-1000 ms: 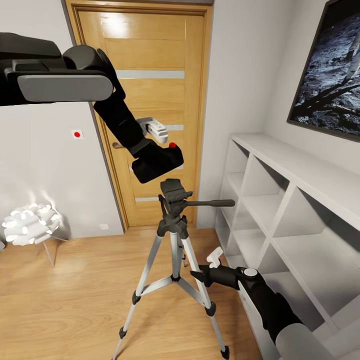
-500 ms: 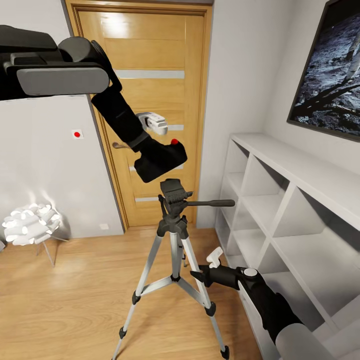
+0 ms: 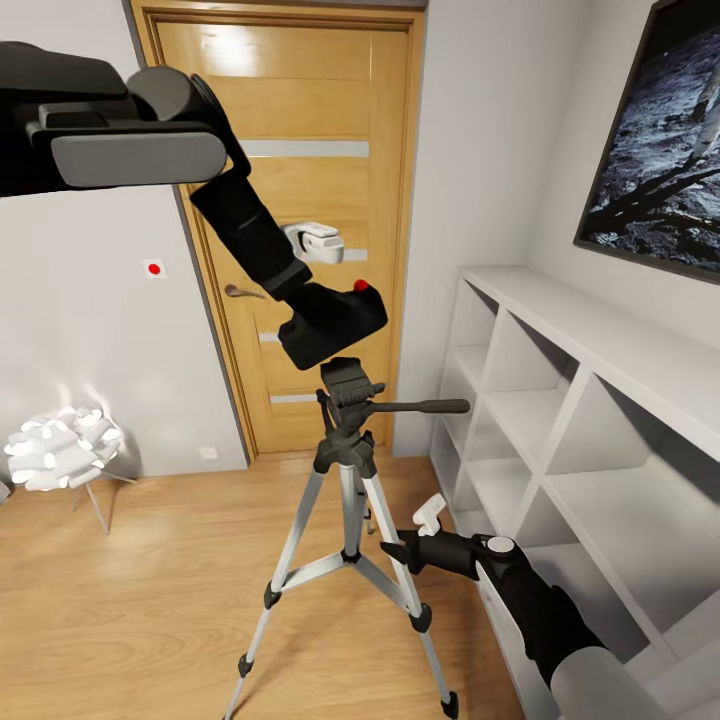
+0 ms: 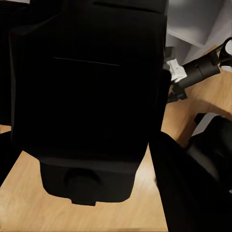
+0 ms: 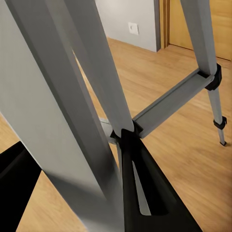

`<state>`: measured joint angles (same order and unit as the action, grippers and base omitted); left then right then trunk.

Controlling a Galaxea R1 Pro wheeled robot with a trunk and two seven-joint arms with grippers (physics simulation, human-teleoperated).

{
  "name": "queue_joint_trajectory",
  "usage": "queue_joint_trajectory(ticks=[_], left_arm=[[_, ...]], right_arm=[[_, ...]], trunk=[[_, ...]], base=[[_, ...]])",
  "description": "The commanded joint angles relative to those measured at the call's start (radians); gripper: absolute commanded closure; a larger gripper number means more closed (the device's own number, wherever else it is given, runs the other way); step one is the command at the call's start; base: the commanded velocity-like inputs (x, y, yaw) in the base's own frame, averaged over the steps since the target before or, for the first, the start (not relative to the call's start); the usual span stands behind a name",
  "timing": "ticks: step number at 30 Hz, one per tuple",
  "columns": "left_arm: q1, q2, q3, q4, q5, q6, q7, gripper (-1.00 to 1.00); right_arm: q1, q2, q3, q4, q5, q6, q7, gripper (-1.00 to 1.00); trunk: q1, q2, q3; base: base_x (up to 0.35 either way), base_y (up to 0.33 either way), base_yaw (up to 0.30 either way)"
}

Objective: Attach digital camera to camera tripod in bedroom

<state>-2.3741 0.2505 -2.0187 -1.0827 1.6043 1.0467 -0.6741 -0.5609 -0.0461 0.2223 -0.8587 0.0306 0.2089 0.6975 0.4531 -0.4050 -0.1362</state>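
Observation:
The matte-black digital camera [image 3: 335, 322], with a red dot on its top corner, hangs just above the black pan head [image 3: 347, 383] of the camera tripod [image 3: 345, 520]. My left gripper [image 3: 318, 285] is shut on it, the white wrist camera showing behind. In the left wrist view the camera [image 4: 92, 96] hides most of the scene. The tripod stands on the wood floor before the door, its handle pointing right. My right gripper [image 3: 405, 548] is low, closed around a silver tripod leg [image 5: 72, 121], with a black finger [image 5: 140, 193] against it.
An orange-brown door [image 3: 300, 130] stands behind the tripod. White cubby shelving [image 3: 600, 340] runs along the right wall under a framed tree picture [image 3: 660, 150]. A white ball lamp [image 3: 60, 445] sits at the left, a red-dot wall switch [image 3: 153, 268] above it.
My left arm has carried the camera a little to the right, so it now hangs more directly over the tripod's head. The right arm and tripod have not moved.

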Motion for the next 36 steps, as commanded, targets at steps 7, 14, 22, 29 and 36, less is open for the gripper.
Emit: queue_joint_trajectory(ticks=[7, 14, 22, 29, 36], left_arm=[[-0.002, -0.005, -0.004, 0.001, -0.022, 0.000, -0.019, 1.00], [-0.002, -0.005, -0.006, 0.000, -0.023, 0.000, -0.019, 1.00], [-0.002, -0.005, -0.006, -0.011, -0.023, 0.000, -0.020, 1.00], [-0.002, -0.004, -0.007, -0.031, -0.023, 0.000, -0.031, 1.00], [-0.002, 0.001, -0.029, -0.035, -0.028, 0.000, -0.034, 1.00]], right_arm=[[0.000, 0.000, 0.003, -0.002, -0.005, 0.001, -0.076, 1.00], [0.000, 0.005, 0.003, -0.002, -0.005, 0.000, -0.076, 1.00], [0.000, 0.006, 0.003, -0.002, -0.005, 0.000, -0.076, 1.00], [0.001, 0.006, 0.003, -0.002, -0.005, 0.000, -0.076, 1.00], [0.000, 0.006, 0.003, -0.002, -0.005, 0.000, -0.076, 1.00]], trunk=[[0.001, -0.002, -0.002], [0.001, -0.002, -0.002], [0.001, -0.002, -0.002], [0.001, -0.002, -0.002], [0.001, -0.002, -0.002]], base=[[0.000, 0.000, 0.000], [0.000, 0.000, 0.000], [0.000, 0.000, 0.000], [0.000, 0.000, 0.000], [0.000, 0.000, 0.000]])
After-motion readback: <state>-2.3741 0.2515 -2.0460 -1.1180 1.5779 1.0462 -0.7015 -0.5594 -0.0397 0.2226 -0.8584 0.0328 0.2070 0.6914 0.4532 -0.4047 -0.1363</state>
